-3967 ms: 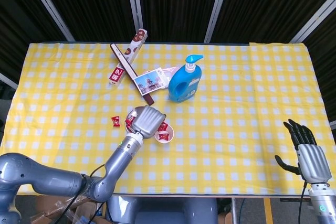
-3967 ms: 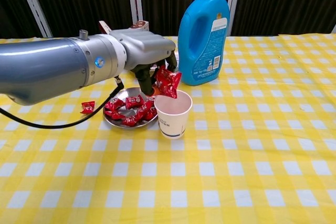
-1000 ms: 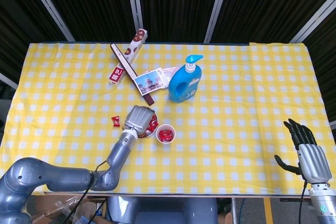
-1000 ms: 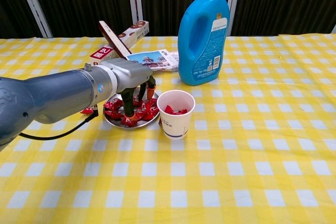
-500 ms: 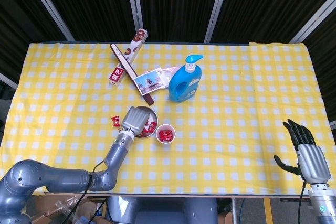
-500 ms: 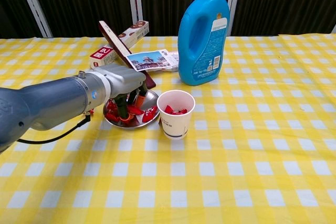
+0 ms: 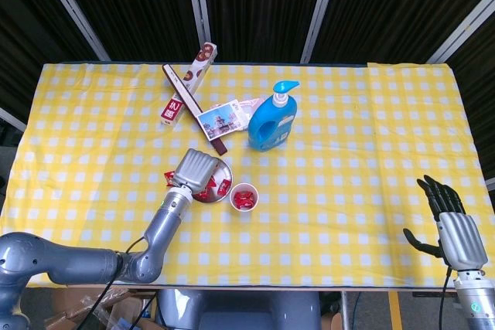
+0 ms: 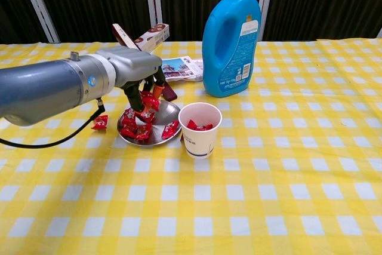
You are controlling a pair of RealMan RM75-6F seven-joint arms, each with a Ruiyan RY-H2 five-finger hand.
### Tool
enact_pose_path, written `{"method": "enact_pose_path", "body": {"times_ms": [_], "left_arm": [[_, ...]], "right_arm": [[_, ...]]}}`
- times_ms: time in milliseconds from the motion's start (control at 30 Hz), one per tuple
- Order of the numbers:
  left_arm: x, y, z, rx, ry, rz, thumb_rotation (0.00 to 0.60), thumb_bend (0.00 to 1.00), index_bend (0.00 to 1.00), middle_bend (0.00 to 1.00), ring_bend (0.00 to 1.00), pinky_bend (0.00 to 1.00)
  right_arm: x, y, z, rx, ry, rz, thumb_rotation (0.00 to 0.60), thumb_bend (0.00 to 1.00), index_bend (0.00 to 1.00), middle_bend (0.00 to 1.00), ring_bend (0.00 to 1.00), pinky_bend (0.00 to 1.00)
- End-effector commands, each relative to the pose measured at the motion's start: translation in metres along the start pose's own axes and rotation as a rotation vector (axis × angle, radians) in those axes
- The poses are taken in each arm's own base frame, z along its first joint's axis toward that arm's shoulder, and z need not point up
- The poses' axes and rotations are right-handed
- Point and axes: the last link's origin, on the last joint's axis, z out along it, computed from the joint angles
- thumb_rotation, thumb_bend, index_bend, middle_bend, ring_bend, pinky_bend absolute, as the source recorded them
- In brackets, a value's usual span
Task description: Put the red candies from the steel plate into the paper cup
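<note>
Chest view shows the steel plate [image 8: 169, 113], a shallow round dish of shiny metal, sitting on the yellow-and-white checked tablecloth [image 8: 286, 171] with several red candies [image 8: 169, 129] in crinkly foil wrappers lying in it. Just right of the plate, close to its rim, stands the paper cup [image 8: 197, 129], a plain white tapered cup, upright, with a few red wrapped candies [image 8: 195, 125] visible inside near its top. One more stray candy [image 8: 99, 122] lies on the cloth just left of the plate.

Above the plate's left half hangs the left hand [image 8: 140, 79], grey-shelled with dark fingers [image 8: 129, 95] pointing down; they pinch a small bunch of red candies [image 8: 147, 102] that dangles just over the ones in the dish. In the head view the back of this hand [image 7: 194, 168] covers most of the plate [image 7: 220, 166], with the cup [image 7: 244, 196] just beside its lower right edge.

Behind the cup rises a tall blue plastic bottle [image 8: 231, 34] with a white pump top and a printed label. Further left lie a long narrow snack box [image 8: 138, 46], a dark flat stick [image 8: 123, 35] leaning across it, and a picture card [image 8: 179, 66].

At the table's lower right corner in the head view, well apart from everything, the right hand [image 7: 452, 226] is held up with its black fingers straight and slightly spread, holding nothing.
</note>
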Motion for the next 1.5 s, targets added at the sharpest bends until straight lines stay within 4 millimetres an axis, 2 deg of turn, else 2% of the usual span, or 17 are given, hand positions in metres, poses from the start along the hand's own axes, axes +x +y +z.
{"method": "enact_pose_path", "body": {"times_ms": [33, 233, 567, 700, 867, 1100, 1300, 1500], "left_arm": [[0.024, 0.002, -0.008, -0.026, 0.058, -0.027, 0.6, 0.43, 0.52, 0.6, 0.86, 0.91], [0.036, 0.029, -0.021, -0.139, 0.068, -0.035, 0.6, 0.43, 0.52, 0.59, 0.86, 0.91], [0.027, 0.067, -0.027, -0.235, 0.047, -0.024, 0.6, 0.42, 0.5, 0.57, 0.86, 0.91], [0.024, 0.072, -0.026, -0.238, 0.04, -0.008, 0.6, 0.36, 0.48, 0.52, 0.85, 0.91], [0.024, 0.073, -0.025, -0.233, 0.049, -0.007, 0.6, 0.31, 0.44, 0.46, 0.85, 0.91], [0.033, 0.069, -0.026, -0.227, 0.081, -0.064, 0.6, 0.31, 0.39, 0.39, 0.85, 0.91], [0.035, 0.061, -0.026, -0.213, 0.088, -0.076, 0.6, 0.31, 0.39, 0.39, 0.85, 0.91], [0.032, 0.042, -0.026, -0.169, 0.08, -0.079, 0.6, 0.31, 0.38, 0.39, 0.85, 0.91]], "right_arm": [[0.0, 0.0, 0.0, 0.0, 0.001, -0.002, 0.6, 0.34, 0.0, 0.0, 0.0, 0.0], [0.0, 0.0, 0.0, 0.0, 0.007, -0.002, 0.6, 0.34, 0.0, 0.0, 0.0, 0.0], [0.002, 0.0, 0.0, 0.002, 0.016, 0.004, 0.6, 0.34, 0.0, 0.0, 0.0, 0.0], [0.002, 0.0, 0.0, 0.004, 0.018, 0.002, 0.6, 0.34, 0.0, 0.0, 0.0, 0.0], [0.003, 0.0, 0.0, 0.006, 0.018, 0.006, 0.6, 0.34, 0.0, 0.0, 0.0, 0.0], [0.002, 0.0, -0.001, 0.005, 0.019, 0.003, 0.6, 0.33, 0.0, 0.0, 0.0, 0.0], [0.002, 0.0, 0.0, 0.006, 0.016, 0.0, 0.6, 0.34, 0.0, 0.0, 0.0, 0.0], [0.002, 0.0, -0.001, 0.003, 0.017, -0.001, 0.6, 0.33, 0.0, 0.0, 0.0, 0.0]]}}
